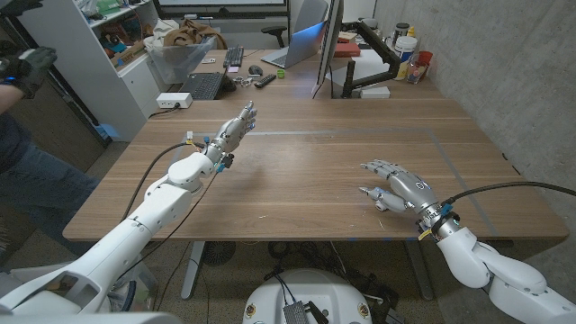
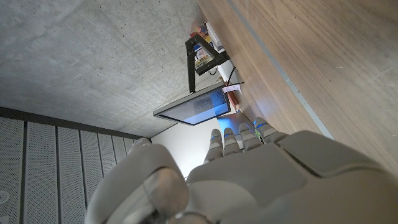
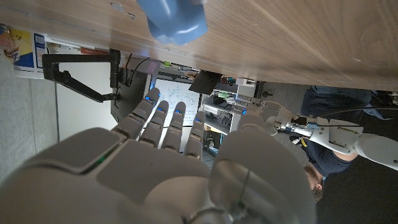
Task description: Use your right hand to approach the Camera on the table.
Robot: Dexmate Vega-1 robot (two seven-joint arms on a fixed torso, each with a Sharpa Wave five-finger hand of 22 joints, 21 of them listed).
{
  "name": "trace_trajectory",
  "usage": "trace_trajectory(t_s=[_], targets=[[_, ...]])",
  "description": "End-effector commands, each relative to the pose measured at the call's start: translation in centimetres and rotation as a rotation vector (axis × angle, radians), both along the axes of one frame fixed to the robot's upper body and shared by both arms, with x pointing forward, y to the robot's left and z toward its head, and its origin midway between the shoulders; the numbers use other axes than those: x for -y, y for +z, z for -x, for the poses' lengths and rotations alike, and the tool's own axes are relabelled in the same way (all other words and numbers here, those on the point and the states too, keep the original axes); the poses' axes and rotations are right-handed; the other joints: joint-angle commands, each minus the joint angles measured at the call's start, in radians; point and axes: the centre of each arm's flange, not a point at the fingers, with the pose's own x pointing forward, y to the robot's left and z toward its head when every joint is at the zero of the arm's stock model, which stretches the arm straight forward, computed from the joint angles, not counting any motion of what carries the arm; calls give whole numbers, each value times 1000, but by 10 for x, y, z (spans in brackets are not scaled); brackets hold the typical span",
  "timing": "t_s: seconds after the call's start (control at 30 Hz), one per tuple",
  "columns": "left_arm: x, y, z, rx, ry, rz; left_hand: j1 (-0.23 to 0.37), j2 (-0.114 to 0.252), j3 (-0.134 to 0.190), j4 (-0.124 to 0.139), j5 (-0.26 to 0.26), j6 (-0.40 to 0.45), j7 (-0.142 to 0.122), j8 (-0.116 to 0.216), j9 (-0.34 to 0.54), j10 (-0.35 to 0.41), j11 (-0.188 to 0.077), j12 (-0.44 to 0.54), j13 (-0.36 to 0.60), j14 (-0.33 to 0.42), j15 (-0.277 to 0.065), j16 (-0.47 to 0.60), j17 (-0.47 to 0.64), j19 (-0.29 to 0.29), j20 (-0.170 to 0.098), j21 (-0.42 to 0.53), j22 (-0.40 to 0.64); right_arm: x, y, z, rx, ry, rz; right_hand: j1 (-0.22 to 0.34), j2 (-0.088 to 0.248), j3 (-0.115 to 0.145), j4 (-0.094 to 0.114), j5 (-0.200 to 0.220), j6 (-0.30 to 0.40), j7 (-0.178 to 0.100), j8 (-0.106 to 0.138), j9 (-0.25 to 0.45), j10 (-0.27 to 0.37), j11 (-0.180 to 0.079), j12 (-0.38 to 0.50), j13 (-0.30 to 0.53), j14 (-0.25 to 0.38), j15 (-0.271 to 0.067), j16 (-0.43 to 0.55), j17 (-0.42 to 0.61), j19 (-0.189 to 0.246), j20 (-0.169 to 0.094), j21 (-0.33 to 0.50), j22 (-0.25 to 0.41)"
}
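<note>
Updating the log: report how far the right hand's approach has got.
Done: nothing evident. In hand: the right hand is low over the table, fingers spread, holding nothing; the left hand is raised, idle. Left: the whole approach; I can't identify a camera, only a blurred blue shape.

left hand (image 1: 236, 129) far-left raised above table (image 1: 315, 180), right hand (image 1: 399, 187) near-right

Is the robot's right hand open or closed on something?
Open: the right hand holds nothing, its fingers spread apart above the table.
</note>
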Motion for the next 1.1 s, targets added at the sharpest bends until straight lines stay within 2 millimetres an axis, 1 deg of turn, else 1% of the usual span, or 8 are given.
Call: trace_trajectory(t_s=[0.03, 0.5, 0.83, 1.1], targets=[[2, -2, 2, -9, 9, -9, 2, 11, -10, 0, -1, 1, 1, 4, 3, 0, 0, 3, 3, 5, 2, 0, 4, 0, 5, -3, 1, -2, -5, -3, 9, -32, 47, 8, -3, 2, -4, 6, -4, 2, 1, 1, -7, 0, -1, 3, -5, -2, -1, 3, 1, 7, -7, 3], [5, -3, 3, -3, 4, -4, 2, 12, -13, 0, -1, 1, -1, 4, 3, 0, 0, 3, 3, 6, 3, 0, 4, 2, 5, -7, 1, -9, -3, -2, 35, -53, 102, 11, -5, 3, -8, 9, 6, 5, 9, 1, -4, 0, 1, 4, 5, -5, 4, 3, 3, 10, -13, 3], [7, -4, 2, -5, 1, -7, 3, 13, -16, 0, -1, 2, -1, 4, 3, 0, -1, 2, 3, 5, 4, 0, 4, 2, 6, -10, 2, -8, -5, -2, 30, -54, 101, 12, -2, 5, -9, 11, 7, 5, 10, 1, -2, -1, 2, 4, 6, -6, 4, 3, 4, 12, -15, 3], [9, 0, 0, 1, -6, -13, 3, 14, -18, 0, -1, 3, -1, 5, 3, 0, -1, 2, 3, 5, 3, 0, 4, 3, 6, -12, 2, -11, -5, -4, 39, -61, 115, 13, 1, 7, -9, 12, 9, 7, 12, 1, -2, -1, 2, 4, 7, -7, 5, 3, 5, 12, -18, 3]])
